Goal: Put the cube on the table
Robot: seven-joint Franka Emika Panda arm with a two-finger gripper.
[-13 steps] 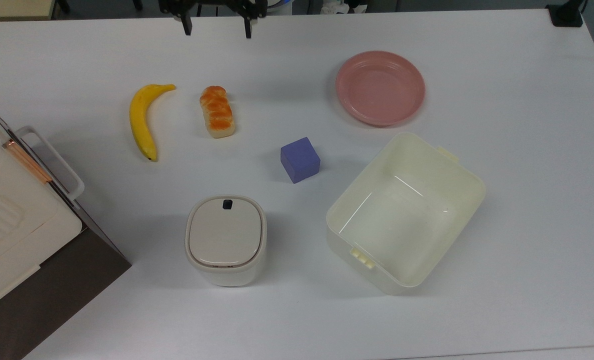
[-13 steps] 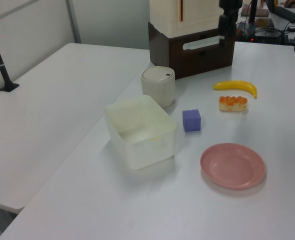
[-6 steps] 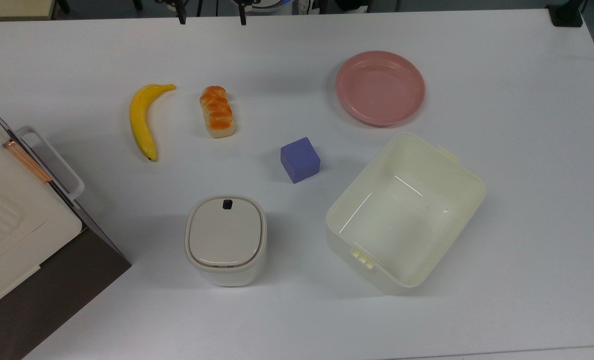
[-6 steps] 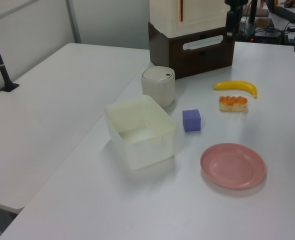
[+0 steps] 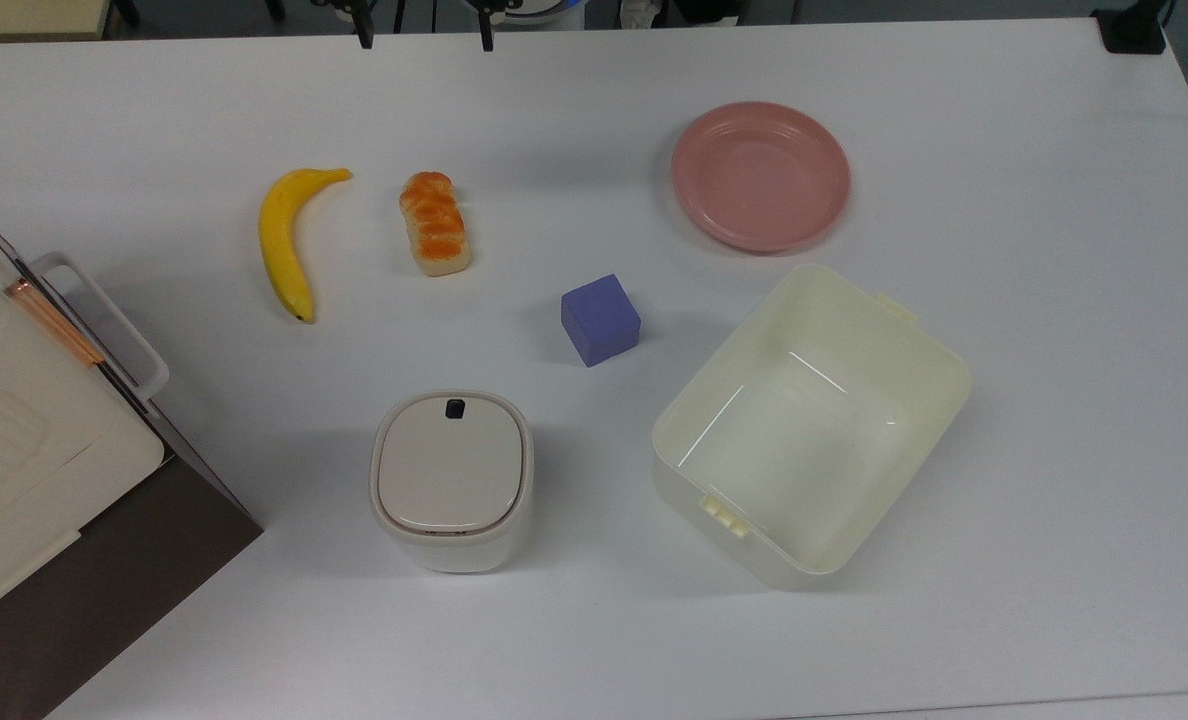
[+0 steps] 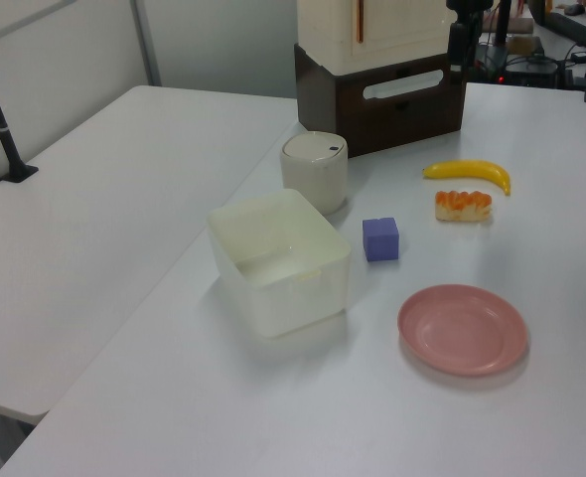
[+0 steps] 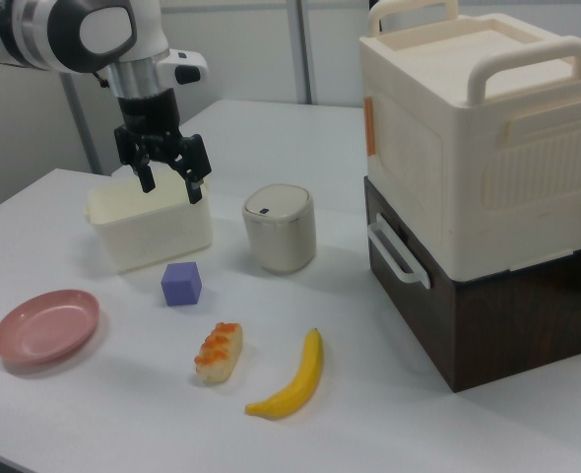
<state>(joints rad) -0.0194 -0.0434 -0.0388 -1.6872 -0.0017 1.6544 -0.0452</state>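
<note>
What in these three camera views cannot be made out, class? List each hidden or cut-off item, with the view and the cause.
1. Black two-finger gripper: the top view's upper edge cuts off all but its fingertips.
2. Inside of the small cream lidded container: hidden by its closed lid in every view.
3. Cream plastic bin: in the right view its near wall hides its floor.
4. Underside of the small blue-purple foam cube: pressed against the white table.

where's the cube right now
In the top view, the cube sits on the table near the centre, just left of the cream bin, below-right of the bread.
</note>
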